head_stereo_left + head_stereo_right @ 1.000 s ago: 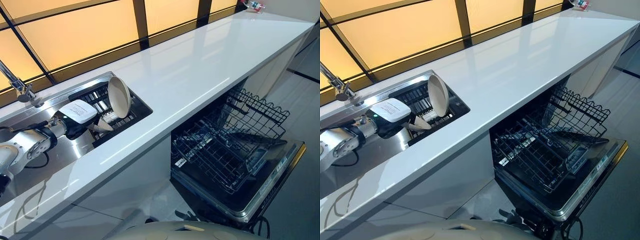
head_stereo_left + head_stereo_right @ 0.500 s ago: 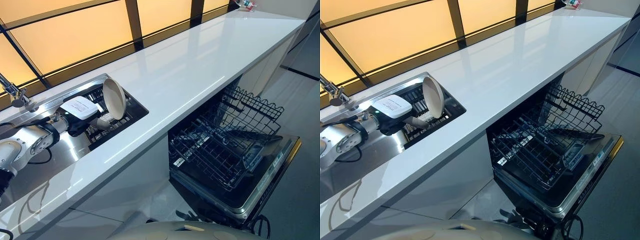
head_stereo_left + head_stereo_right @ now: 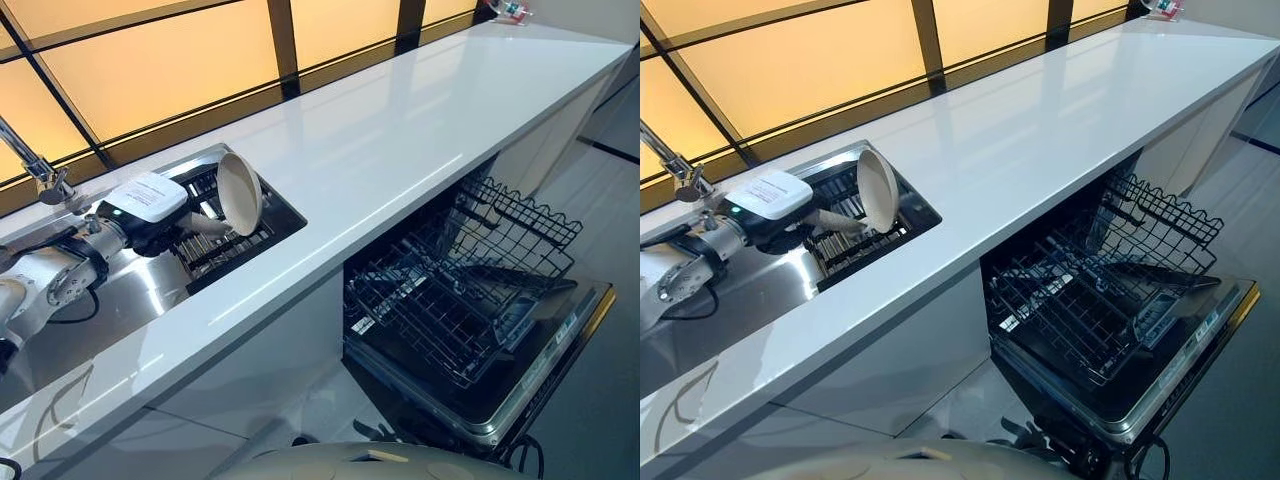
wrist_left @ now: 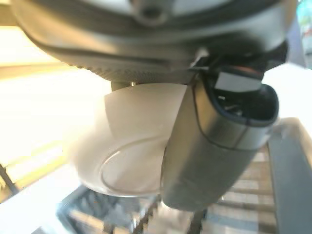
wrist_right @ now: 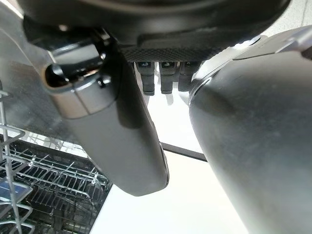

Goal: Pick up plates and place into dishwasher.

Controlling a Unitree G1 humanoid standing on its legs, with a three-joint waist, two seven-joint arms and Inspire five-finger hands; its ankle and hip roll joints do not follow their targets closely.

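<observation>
A cream plate (image 3: 240, 192) stands on edge in the black rack (image 3: 215, 250) inside the sink. My left hand (image 3: 145, 205) reaches into the sink from the left, level with the plate. Its grey thumb (image 3: 205, 225) touches the plate's lower left face. Seen from the left wrist, the thumb (image 4: 214, 146) lies across the front of the plate (image 4: 126, 146), which runs up towards the palm. The open dishwasher (image 3: 540, 370) sits under the counter at the right, its lower rack (image 3: 450, 290) pulled out. My right hand (image 5: 112, 122) hangs relaxed beside the open dishwasher, holding nothing.
A long white counter (image 3: 400, 130) runs from the steel sink (image 3: 120, 300) to the far right. A tap (image 3: 40, 170) stands at the sink's back left. Small items (image 3: 510, 10) sit at the counter's far end. The dishwasher door lies flat over the floor.
My left hand has risen and moved towards the back of the sink, and its thumb now sits higher against the plate. The plate stays in the rack.
</observation>
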